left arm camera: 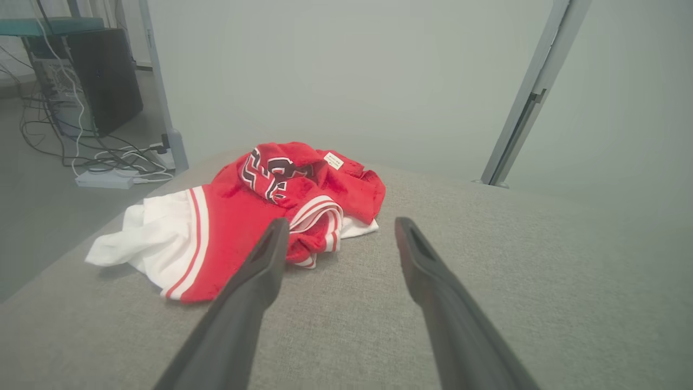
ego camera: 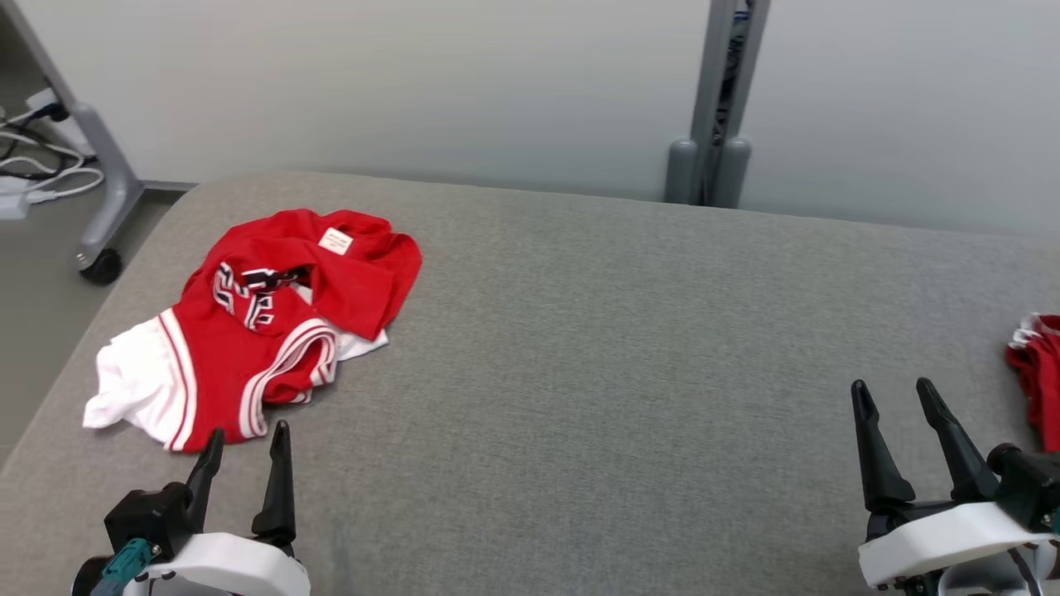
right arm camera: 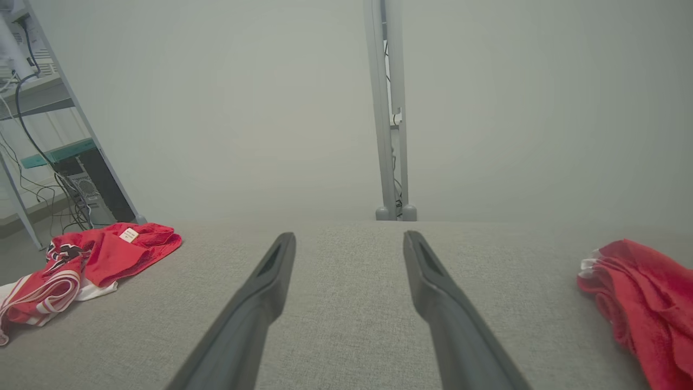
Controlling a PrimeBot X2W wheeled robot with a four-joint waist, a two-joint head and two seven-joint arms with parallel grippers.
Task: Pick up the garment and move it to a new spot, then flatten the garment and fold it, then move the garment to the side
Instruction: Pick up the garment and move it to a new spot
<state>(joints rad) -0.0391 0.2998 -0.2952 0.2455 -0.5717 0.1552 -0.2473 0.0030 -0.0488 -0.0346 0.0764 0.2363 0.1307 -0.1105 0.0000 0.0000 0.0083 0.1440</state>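
Observation:
A crumpled red and white garment (ego camera: 265, 319) with dark lettering and a small white label lies at the left of the grey padded table (ego camera: 621, 348). It also appears in the left wrist view as the garment (left arm camera: 254, 216) and at the far left of the right wrist view as the garment (right arm camera: 81, 265). My left gripper (ego camera: 246, 443) stands open just in front of its near hem, not touching, and the left gripper (left arm camera: 338, 235) holds nothing. My right gripper (ego camera: 896, 399) is open over bare table at the right, and the right gripper (right arm camera: 349, 244) is empty too.
A second red cloth (ego camera: 1035, 372) lies bunched at the table's right edge, close to my right gripper. A grey post (ego camera: 716, 108) rises behind the table's far edge. Left of the table, a wheeled stand leg (ego camera: 103, 207) and cables (ego camera: 33, 174) lie on the floor.

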